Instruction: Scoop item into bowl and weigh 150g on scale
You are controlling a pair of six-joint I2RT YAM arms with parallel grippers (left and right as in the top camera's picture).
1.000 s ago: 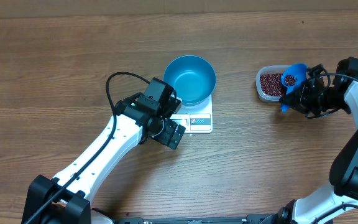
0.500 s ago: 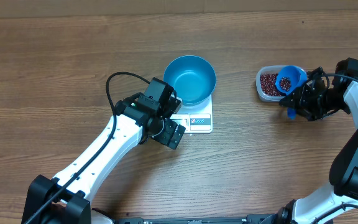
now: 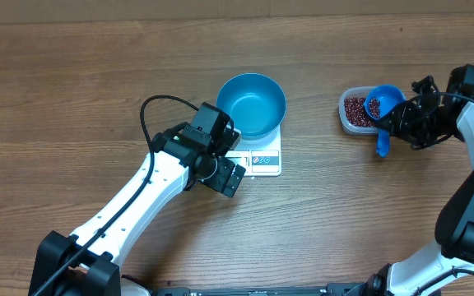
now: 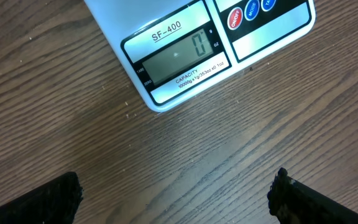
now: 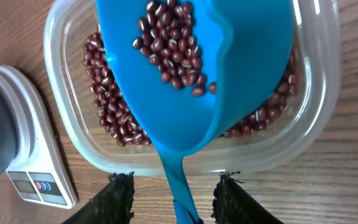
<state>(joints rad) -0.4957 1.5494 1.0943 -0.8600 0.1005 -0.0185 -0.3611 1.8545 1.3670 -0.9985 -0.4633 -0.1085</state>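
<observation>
The right gripper is standing part open, its 2 fingers flanking the handle of the blue scoop with a gap on each side, seemingly not touching it. The scoop is sitting tilted over the clear tub, well to the right of the scale, and is carrying some of the beans. More beans are lying in the tub beneath. The blue bowl is sitting on the scale's platform. The left gripper is hovering just in front of the scale, fingers spread wide, holding nothing. The scale's display is reading 0.
</observation>
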